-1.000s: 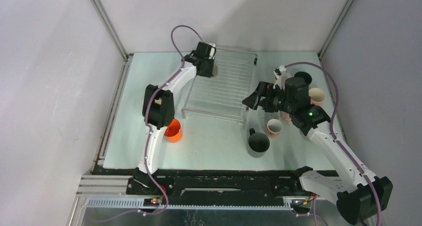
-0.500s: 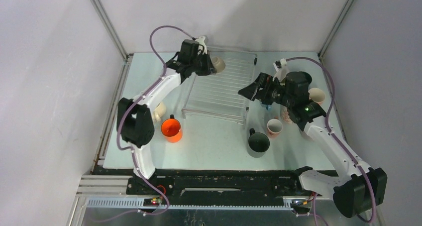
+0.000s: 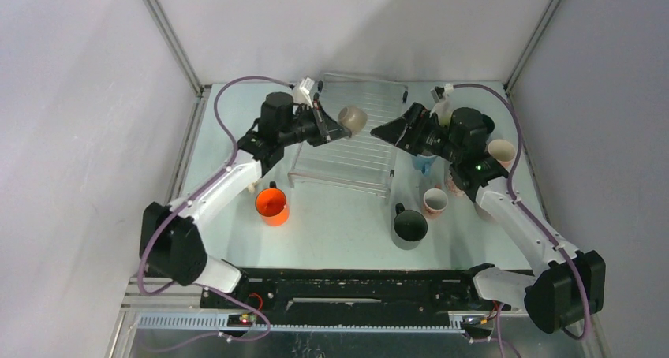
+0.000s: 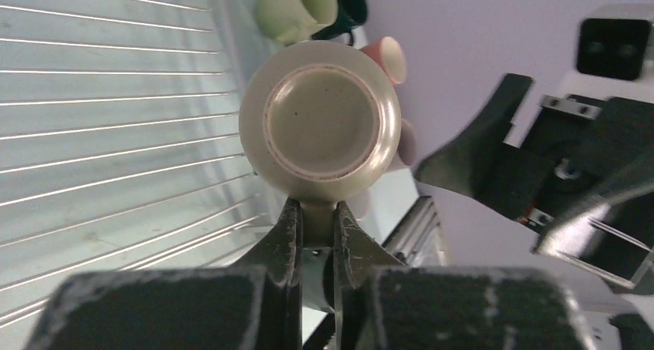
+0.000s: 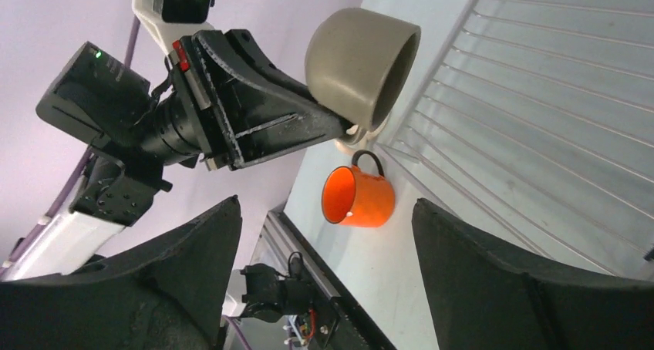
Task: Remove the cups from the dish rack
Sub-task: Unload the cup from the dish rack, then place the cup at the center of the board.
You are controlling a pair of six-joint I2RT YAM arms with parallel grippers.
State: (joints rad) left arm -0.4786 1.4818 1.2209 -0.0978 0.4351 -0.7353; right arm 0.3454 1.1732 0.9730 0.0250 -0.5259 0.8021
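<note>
The rack (image 3: 347, 149) lies bare beneath the beige mug (image 3: 353, 120). At that mug's 3 o'clock the right gripper (image 3: 380, 131), jaws wide, bars the way, seemingly not touching. Mugs (image 3: 434, 203) crowd the rack's 4 o'clock, and the table (image 3: 339, 216) at 6 is open.

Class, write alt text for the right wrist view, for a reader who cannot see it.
The left gripper holds a beige mug by its handle, tipped sideways in the air before the wire dish rack. An orange mug stands on the table below, between the open fingers of the right gripper.
</note>
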